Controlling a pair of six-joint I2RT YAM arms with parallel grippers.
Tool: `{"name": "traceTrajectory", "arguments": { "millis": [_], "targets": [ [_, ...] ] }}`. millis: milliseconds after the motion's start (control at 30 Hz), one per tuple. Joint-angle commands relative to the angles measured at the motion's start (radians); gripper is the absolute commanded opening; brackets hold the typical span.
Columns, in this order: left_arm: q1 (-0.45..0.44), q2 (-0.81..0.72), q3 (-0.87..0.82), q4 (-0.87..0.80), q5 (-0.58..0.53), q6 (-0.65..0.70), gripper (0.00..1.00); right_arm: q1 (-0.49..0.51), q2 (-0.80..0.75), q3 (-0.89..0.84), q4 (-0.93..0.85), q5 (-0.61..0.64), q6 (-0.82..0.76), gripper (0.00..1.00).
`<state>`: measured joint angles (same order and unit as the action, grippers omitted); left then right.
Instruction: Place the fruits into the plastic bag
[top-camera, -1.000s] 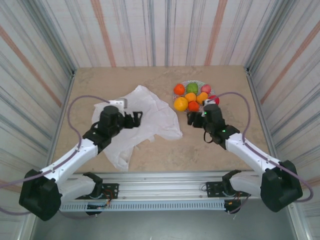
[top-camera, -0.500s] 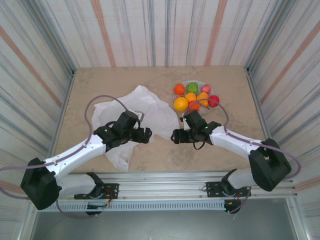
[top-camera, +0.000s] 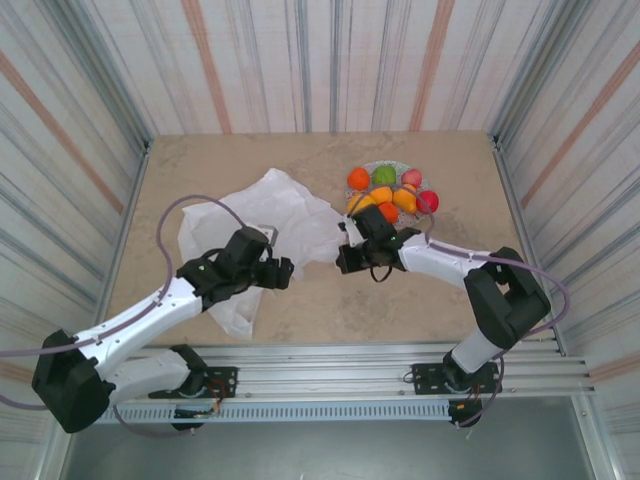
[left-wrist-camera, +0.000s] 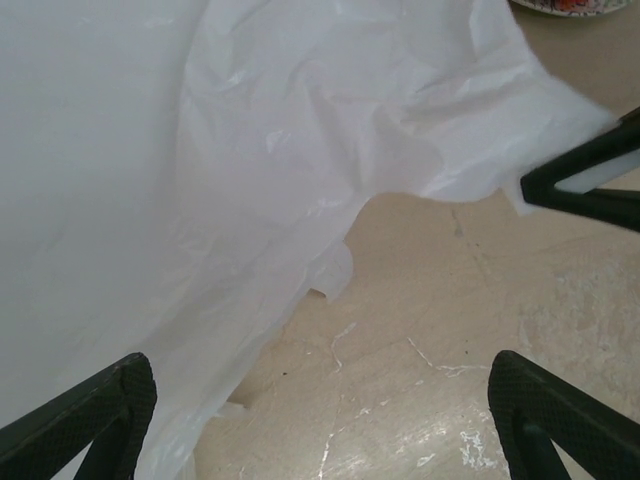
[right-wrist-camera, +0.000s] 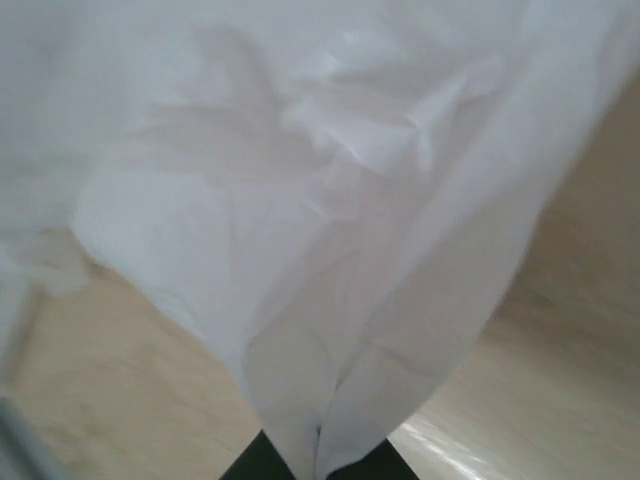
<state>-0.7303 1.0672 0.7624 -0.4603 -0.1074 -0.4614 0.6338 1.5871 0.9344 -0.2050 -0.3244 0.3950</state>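
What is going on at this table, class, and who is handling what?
The right gripper is shut on the edge of the bag nearest the plate, pinching the film. The left gripper hangs open over the bag's near edge. The fruits sit piled on the plate, not yet bagged.

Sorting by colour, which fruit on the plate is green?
The green fruit at the far edge of the plate, between an orange fruit and a pink fruit; no other is green.
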Motion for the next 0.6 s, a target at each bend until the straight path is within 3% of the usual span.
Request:
{"name": "traceTrajectory", "arguments": {
  "millis": [0,300,567],
  "targets": [
    [0.006,-0.053,0.013,-0.023,-0.088,-0.008,0.89,-0.039,-0.064,0.062,0.049,-0.181,0.085,0.0],
    [0.005,-0.069,0.103,0.009,-0.176,0.102,0.86,-0.122,-0.094,0.198,0.026,-0.285,0.213,0.0],
    [0.006,-0.039,0.196,0.006,-0.174,0.197,0.87,-0.136,-0.036,0.31,0.089,-0.34,0.297,0.0]
  ]
}}
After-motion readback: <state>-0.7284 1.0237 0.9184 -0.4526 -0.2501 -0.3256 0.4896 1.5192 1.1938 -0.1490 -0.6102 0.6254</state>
